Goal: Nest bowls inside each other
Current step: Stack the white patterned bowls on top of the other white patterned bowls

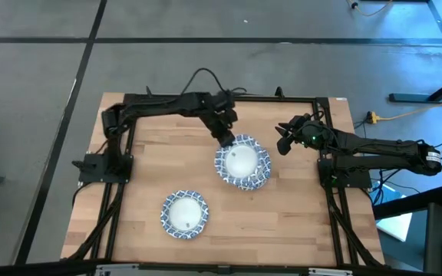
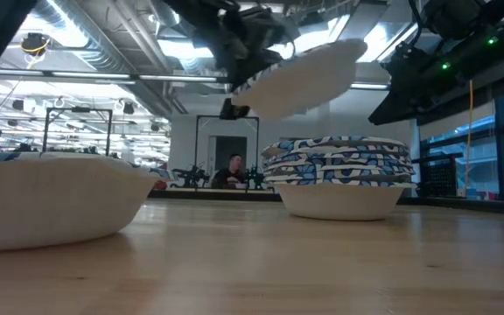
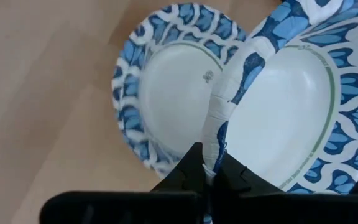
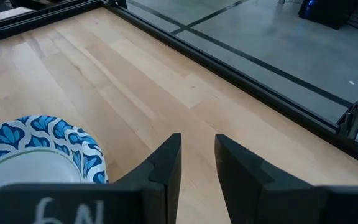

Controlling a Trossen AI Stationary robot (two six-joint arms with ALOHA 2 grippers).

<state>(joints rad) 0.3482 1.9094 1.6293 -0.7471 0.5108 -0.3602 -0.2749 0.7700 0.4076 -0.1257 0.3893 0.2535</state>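
Note:
My left gripper (image 1: 225, 138) is shut on one blue-and-white rimmed bowl (image 2: 300, 74), which hangs tilted above a stack of several nested bowls (image 2: 339, 175) near the table's middle. In the left wrist view the held bowl (image 3: 284, 118) partly overlaps the stack (image 3: 166, 93) below it. A single bowl (image 1: 183, 213) rests on its base nearer the front edge, left of the stack. My right gripper (image 1: 285, 142) is open and hovers to the right of the stack, touching nothing; its wrist view shows the stack's rim (image 4: 42, 140) beside it. My left gripper pinches the held bowl's patterned rim (image 3: 219, 134) between its two fingers, one inside the bowl and one outside. The fingers come from above and from the table's far left, slanting down. The bowl is lifted clear and tilted, its free side higher, over the stack.
A black frame (image 1: 206, 98) runs along the table's edges. Bare wood (image 1: 298, 207) lies to the right and front of the stack. In the low view a person (image 2: 228, 171) sits far behind the table.

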